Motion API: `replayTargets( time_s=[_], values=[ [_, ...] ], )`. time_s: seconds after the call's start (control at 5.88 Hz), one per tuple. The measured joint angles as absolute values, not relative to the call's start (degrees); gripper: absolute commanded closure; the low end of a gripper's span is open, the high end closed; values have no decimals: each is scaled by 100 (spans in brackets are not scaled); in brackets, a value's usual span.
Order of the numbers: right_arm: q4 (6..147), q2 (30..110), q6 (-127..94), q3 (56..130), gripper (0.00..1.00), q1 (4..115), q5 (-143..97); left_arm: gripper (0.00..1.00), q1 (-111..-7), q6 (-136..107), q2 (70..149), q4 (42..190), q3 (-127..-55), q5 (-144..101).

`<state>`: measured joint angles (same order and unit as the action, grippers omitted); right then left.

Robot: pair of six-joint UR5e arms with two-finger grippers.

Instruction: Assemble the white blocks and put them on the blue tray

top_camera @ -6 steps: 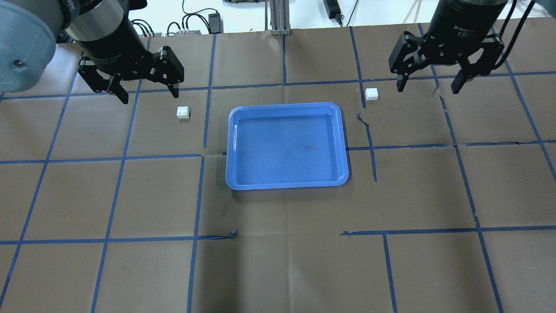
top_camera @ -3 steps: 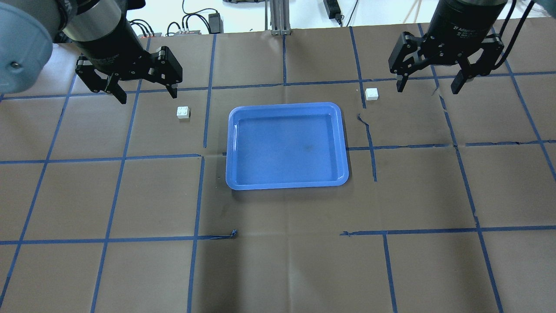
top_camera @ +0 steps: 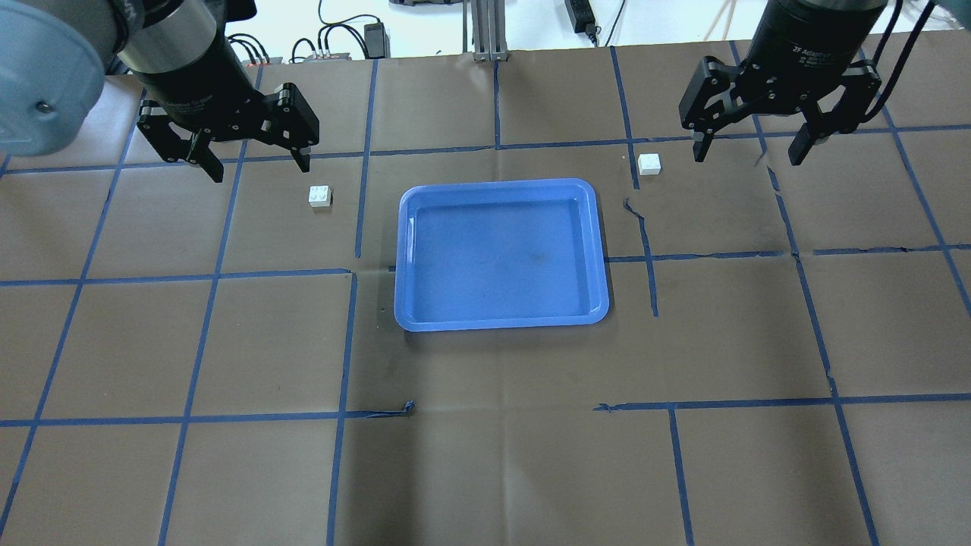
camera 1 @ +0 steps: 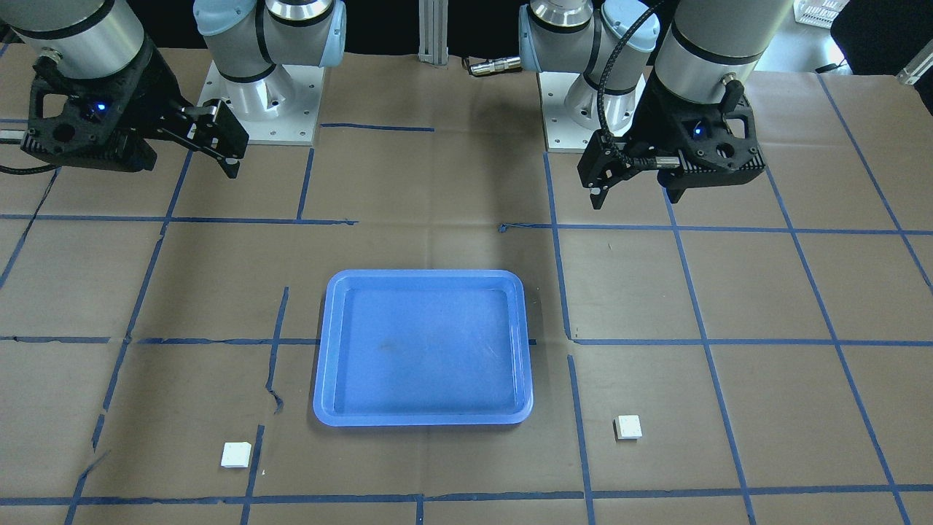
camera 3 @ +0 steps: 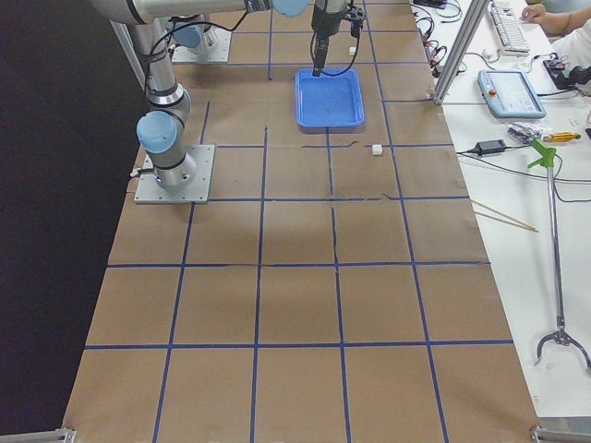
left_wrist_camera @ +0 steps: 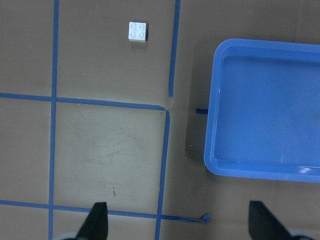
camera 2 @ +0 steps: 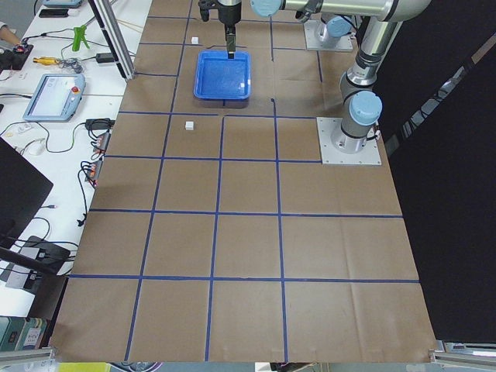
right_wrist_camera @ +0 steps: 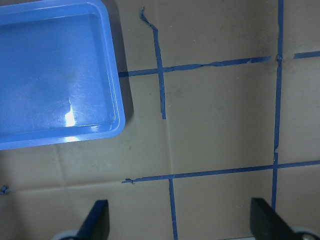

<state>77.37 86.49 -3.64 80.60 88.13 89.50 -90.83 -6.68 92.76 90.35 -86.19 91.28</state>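
The blue tray lies empty at the table's middle. One white studded block sits left of the tray, a second white block sits off its far right corner. My left gripper hangs open and empty above the table, just behind and left of the left block. My right gripper hangs open and empty just right of the right block. The left wrist view shows the left block and the tray ahead of the open fingers. The right wrist view shows the tray but no block.
Brown paper with a blue tape grid covers the table, and some tape is torn. The two arm bases stand at the robot's edge. Cables and power bricks lie beyond the far edge. Side benches hold tools.
The left gripper has shifted only very slightly. The right gripper, both blocks and the tray have not moved.
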Motion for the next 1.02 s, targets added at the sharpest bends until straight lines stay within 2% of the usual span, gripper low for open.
replayTargets(
  time_s=[0.34,1.02],
  values=[
    [7732,8670,102,8059,0,8813,8945,1,-9011,-641,9691,8978,-8654,9132],
    [8170,8525,4129,8053,0,8789,8971,1,-8534,70,11082,7026,-8881,9128]
  ],
)
